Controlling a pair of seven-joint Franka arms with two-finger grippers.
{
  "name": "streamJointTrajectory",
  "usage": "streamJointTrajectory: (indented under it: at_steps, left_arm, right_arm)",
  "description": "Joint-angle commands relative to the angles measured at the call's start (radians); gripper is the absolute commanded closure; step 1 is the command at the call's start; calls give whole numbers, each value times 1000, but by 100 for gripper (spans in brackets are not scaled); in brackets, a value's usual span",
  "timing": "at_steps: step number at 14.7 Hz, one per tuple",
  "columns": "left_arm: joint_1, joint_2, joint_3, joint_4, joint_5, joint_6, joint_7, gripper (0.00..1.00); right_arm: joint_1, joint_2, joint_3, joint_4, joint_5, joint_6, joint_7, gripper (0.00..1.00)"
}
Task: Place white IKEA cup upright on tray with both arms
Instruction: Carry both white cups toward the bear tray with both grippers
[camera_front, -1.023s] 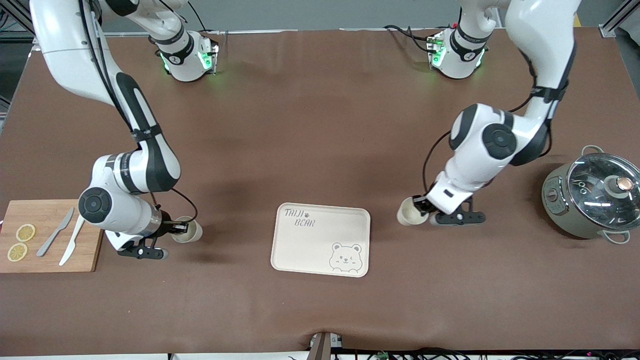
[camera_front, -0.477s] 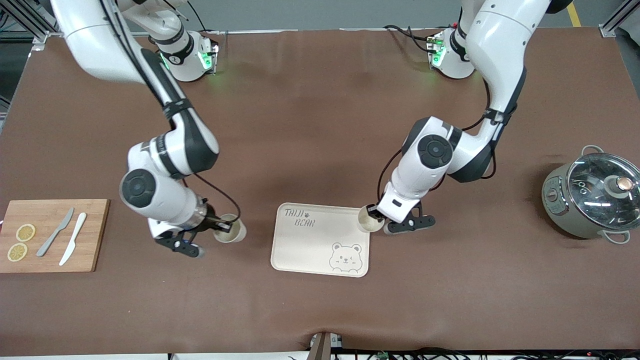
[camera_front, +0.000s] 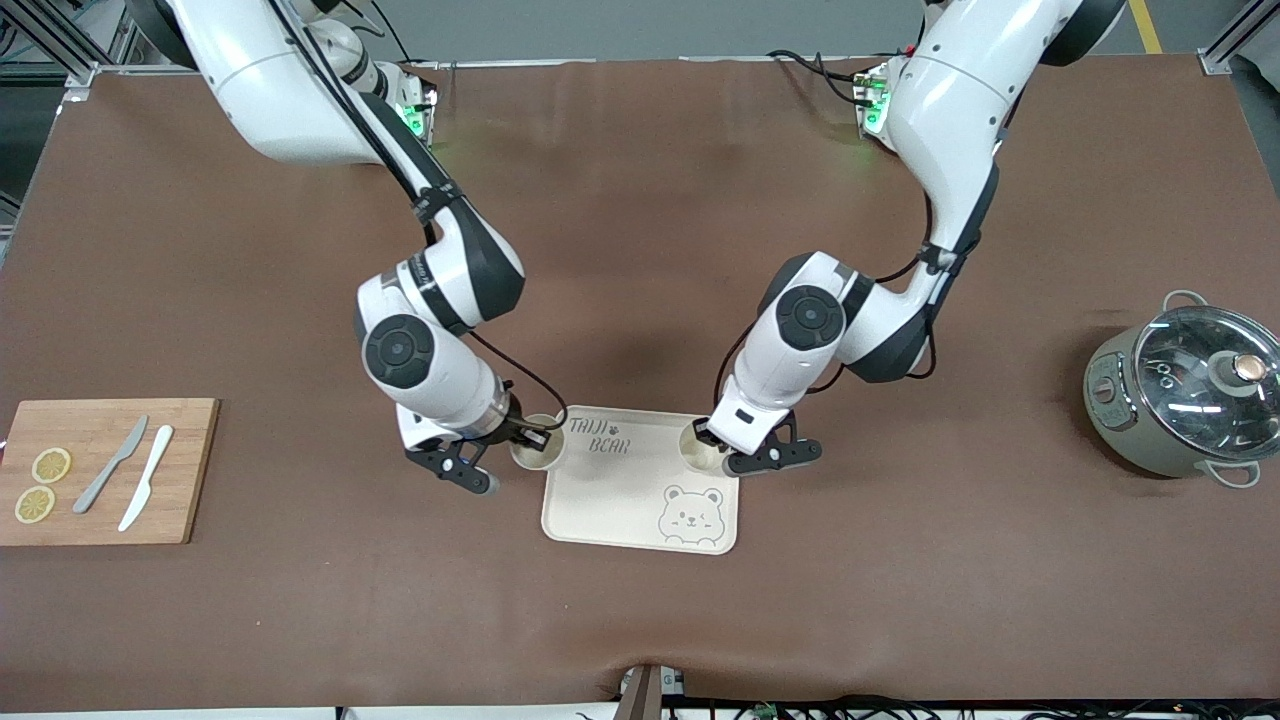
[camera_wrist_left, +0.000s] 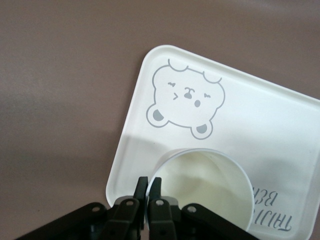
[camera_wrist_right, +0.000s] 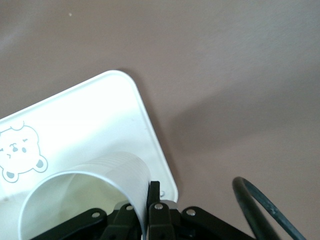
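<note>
The cream tray (camera_front: 620, 500) with its grey bear face lies on the brown table. My left gripper (camera_front: 708, 432) is shut on the rim of a white cup (camera_front: 697, 450), held mouth up over the tray's edge toward the left arm's end. In the left wrist view the fingertips (camera_wrist_left: 143, 182) pinch the cup (camera_wrist_left: 210, 185) wall above the tray (camera_wrist_left: 280, 115). My right gripper (camera_front: 532, 438) is shut on the rim of a second white cup (camera_front: 533, 457), mouth up over the tray's edge at the right arm's end. The right wrist view shows that cup (camera_wrist_right: 85, 192) over the tray (camera_wrist_right: 90, 110).
A wooden cutting board (camera_front: 185, 470) with two knives (camera_front: 145, 490) and lemon slices (camera_front: 50, 465) lies at the right arm's end. A grey pot with a glass lid (camera_front: 1190, 395) stands at the left arm's end.
Both arms have swung inward from the table's ends, each carrying its cup to the tray's edge. Both grippers stayed shut on the rims.
</note>
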Motion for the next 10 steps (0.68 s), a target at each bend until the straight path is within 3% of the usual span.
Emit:
streamJointTrajectory:
  at_steps: [1, 10]
  left_arm:
    - [-65, 34, 59, 50, 29, -17, -36, 100]
    - [-91, 60, 90, 51, 29, 8, -37, 100]
  right_arm:
    - [31, 56, -10, 49, -21, 35, 56, 100]
    - [88, 142, -28, 43, -110, 168, 151, 100]
